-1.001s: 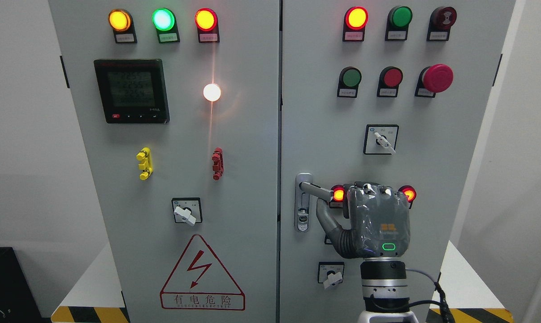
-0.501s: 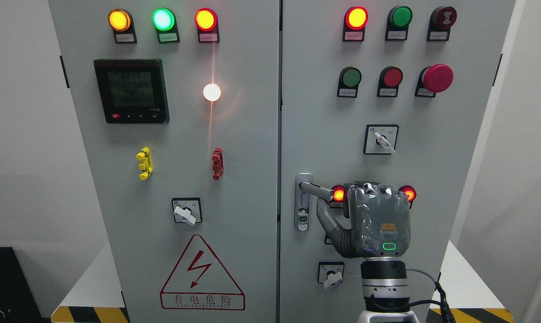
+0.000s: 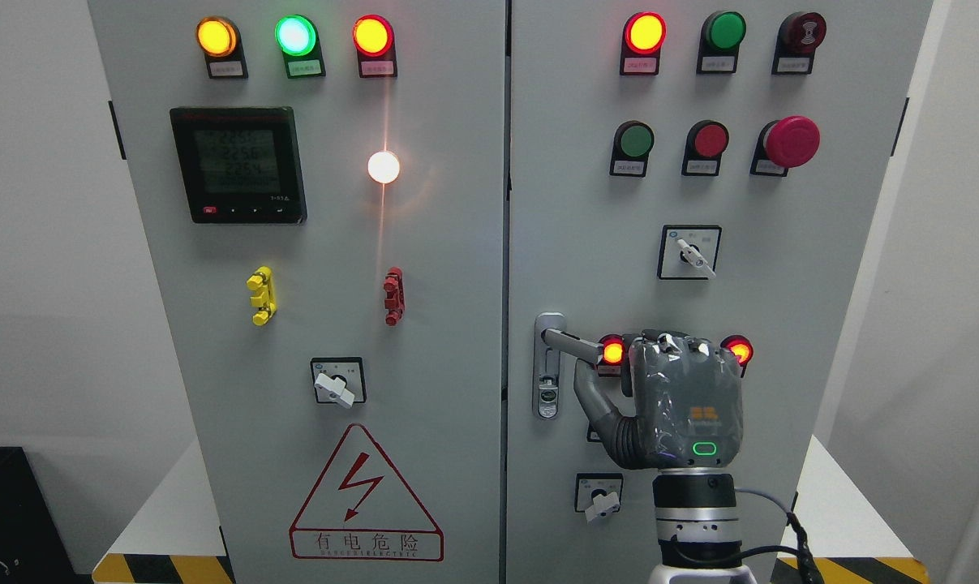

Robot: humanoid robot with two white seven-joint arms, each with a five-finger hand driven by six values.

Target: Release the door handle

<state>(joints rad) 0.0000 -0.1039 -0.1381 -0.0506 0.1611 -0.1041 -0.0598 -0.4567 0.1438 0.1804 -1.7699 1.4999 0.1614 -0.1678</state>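
Grey cabinet doors (image 3: 424, 341) fill the view. Right hand (image 3: 684, 401) seemingly curls beside the door handle (image 3: 574, 345), fingertips hidden; the release is not yet done: fingers must uncurl, then withdraw.

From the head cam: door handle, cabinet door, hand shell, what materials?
Door handle: looks like metal, satin silver sheen. Cabinet door: likely painted sheet steel, flat matte light grey. Right hand shell: probably grey plastic, with glossy highlights like a clear film.

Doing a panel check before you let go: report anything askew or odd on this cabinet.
The door handle sticks out sideways from its vertical lock plate, with the right hand at its far end. No damage shows elsewhere, and the doors look shut.
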